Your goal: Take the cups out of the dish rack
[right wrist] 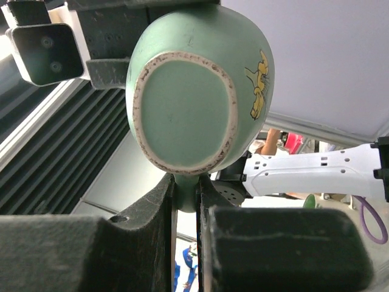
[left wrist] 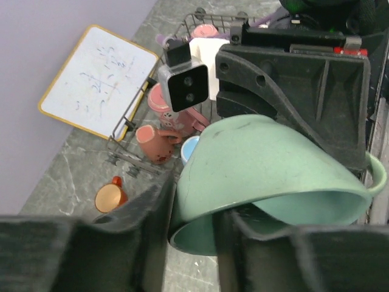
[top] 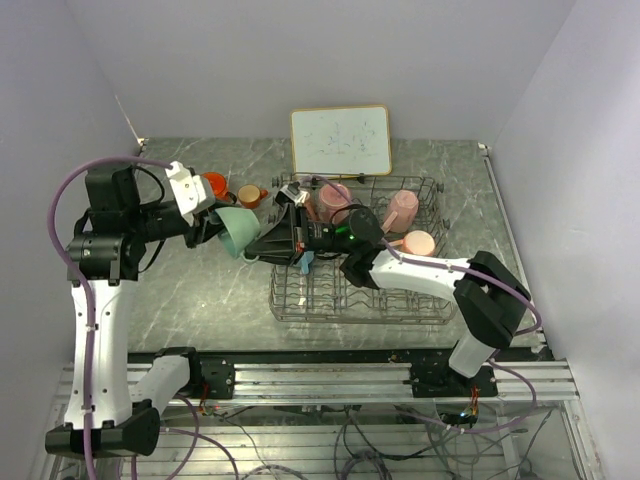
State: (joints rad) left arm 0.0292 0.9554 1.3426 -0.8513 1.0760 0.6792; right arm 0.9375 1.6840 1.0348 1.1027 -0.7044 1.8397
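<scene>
A mint green cup (top: 236, 228) hangs in the air left of the dish rack (top: 360, 300), held by my right gripper. My right gripper (top: 262, 243) is shut on its handle (right wrist: 186, 193), with the cup's base (right wrist: 185, 109) facing the right wrist camera. My left gripper (left wrist: 194, 237) straddles the mint cup's (left wrist: 273, 164) rim, one finger (left wrist: 140, 231) outside the wall and the other inside, both closing on it. Pink cups (top: 335, 200) (top: 402, 208) and a peach one (top: 418, 242) sit in the rack. A light blue cup (left wrist: 189, 148) lies at the rack's left edge.
Two orange cups (top: 215, 184) (top: 250, 195) stand on the table left of the rack. A white framed board (top: 341, 140) leans at the back wall behind the rack. A pink cup (left wrist: 155, 141) lies tilted at the rack's back left corner.
</scene>
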